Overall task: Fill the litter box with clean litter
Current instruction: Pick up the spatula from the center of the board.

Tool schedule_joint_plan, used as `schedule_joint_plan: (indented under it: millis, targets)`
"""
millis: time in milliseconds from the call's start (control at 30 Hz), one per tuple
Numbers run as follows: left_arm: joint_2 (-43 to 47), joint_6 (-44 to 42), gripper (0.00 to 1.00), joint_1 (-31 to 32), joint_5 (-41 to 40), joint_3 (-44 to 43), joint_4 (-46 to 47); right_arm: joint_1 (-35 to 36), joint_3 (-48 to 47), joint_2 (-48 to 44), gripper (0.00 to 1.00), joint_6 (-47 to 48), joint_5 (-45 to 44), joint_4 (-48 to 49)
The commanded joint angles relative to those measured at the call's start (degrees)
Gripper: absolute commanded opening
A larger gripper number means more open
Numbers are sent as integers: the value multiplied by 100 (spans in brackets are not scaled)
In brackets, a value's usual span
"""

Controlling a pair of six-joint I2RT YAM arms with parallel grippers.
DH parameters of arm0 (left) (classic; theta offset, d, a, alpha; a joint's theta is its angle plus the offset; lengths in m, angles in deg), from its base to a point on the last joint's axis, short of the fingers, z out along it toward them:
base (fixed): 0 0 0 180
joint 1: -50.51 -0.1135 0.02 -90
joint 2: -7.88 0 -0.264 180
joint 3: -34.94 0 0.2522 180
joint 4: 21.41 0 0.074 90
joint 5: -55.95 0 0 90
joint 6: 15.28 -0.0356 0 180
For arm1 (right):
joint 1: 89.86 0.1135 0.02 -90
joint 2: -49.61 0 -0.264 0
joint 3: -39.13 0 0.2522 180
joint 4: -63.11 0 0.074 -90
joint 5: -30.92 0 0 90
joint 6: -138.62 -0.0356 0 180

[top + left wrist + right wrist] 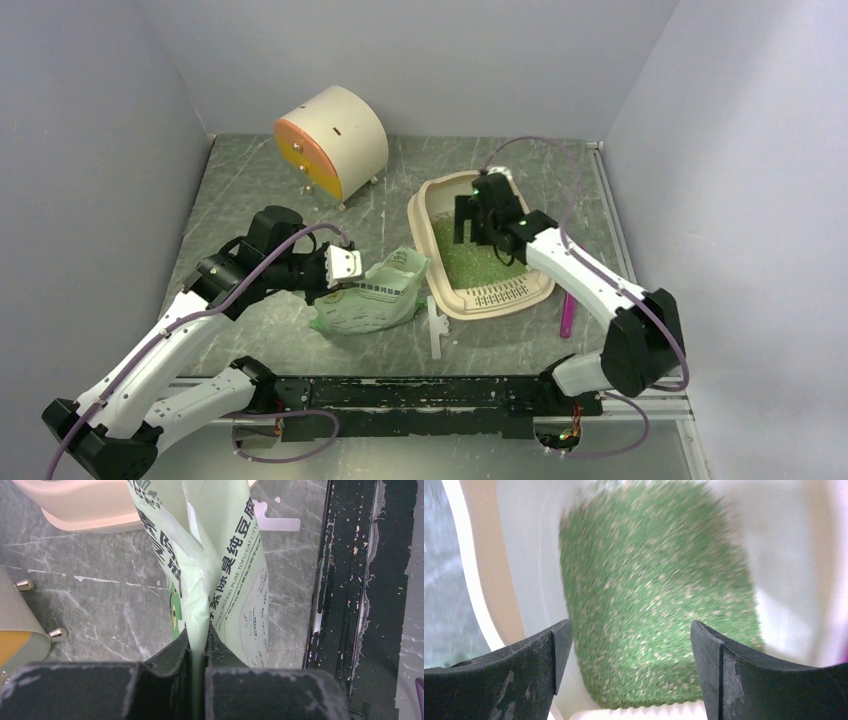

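Top external view showed one box (418, 222), right of centre, with one green litter (462, 262) bed inside. Left gripper (198, 642) pinched the one bag (375, 305) beside it. Right gripper (630, 630) hung over the litter, jaws apart, empty. Filling looked underway; pouring more would need the bag's mouth raised over the rim.

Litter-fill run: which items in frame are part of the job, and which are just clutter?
In the job:
- litter box
- clean litter, green, in the box
- litter bag, pinched in the left claw
- right claw, open above the litter

Lying about:
- cream cabinet with orange face
- magenta tool, right of the box
- white plastic piece, near the bag
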Motion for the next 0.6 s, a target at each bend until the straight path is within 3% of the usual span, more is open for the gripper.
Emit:
schedule_joint_plan:
  millis: [0,133,200,267,400,567]
  targets:
    - [133,-84,5,32,263,-92,242,-852,-243,-482,92,-444,-1180,-361]
    - [125,-101,5,32,342,-89,186,-2980,-74,-694,93,-813,-538,-73]
    - [115,-84,5,32,401,-85,160,-3677,17,-566,94,-1143,-33,77]
    - [111,-68,5,32,515,-88,174,-3880,56,-267,94,-1114,82,147]
    - [164,-83,5,32,650,-55,200,-3922,-24,339,97,-1297,-706,-661]
    - [232,-102,5,32,861,50,344,-3922,961,-515,98,-1482,-860,-593]
